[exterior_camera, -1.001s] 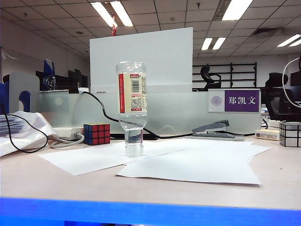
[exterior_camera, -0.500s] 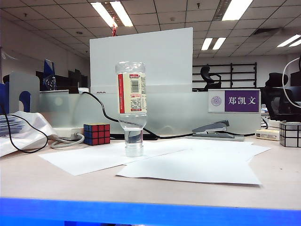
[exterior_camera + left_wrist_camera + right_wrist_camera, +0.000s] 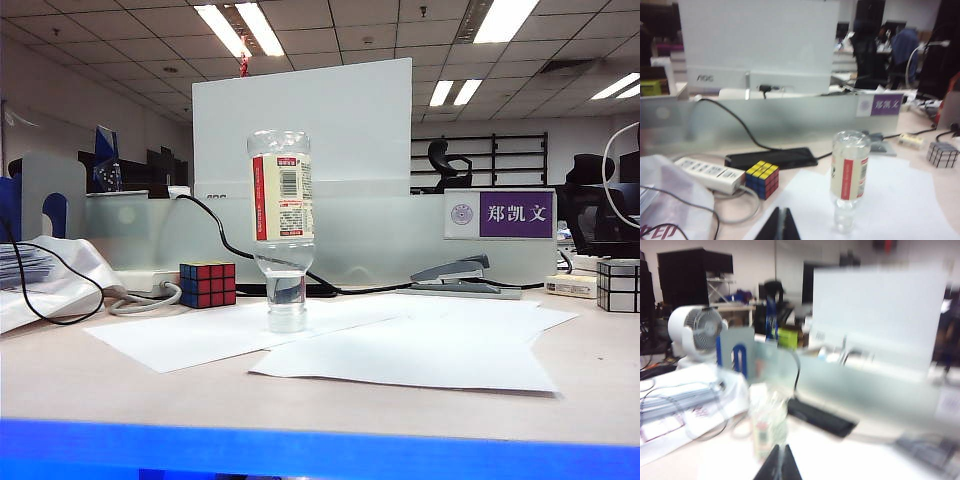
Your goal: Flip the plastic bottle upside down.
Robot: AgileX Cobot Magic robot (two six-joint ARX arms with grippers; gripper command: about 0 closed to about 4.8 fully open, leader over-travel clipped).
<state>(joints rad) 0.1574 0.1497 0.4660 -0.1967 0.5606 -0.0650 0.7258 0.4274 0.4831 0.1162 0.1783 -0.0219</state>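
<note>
**Plastic bottle stands inverted on its cap at centre-left of the worktop**

The plastic bottle stands upright on its cap, base uppermost, just left of centre in the exterior frame, resting on overlapping white paper sheets spread over the worktop. Its label faces the camera, red stripe on the left edge, barcode near the top.

At far left lies a crumpled plastic bag. Next comes a white power strip, then a Rubik's cube just left of the bottle and apart from it. Behind the bottle runs a frosted divider with a purple name plate. Right of centre sits a stapler, and at the right edge a silver mirror cube.

No arm shows in the exterior frame. The left gripper has its fingers pressed together, empty, well back from the bottle. The right gripper, in a blurred picture, also has its fingers together and holds nothing.
</note>
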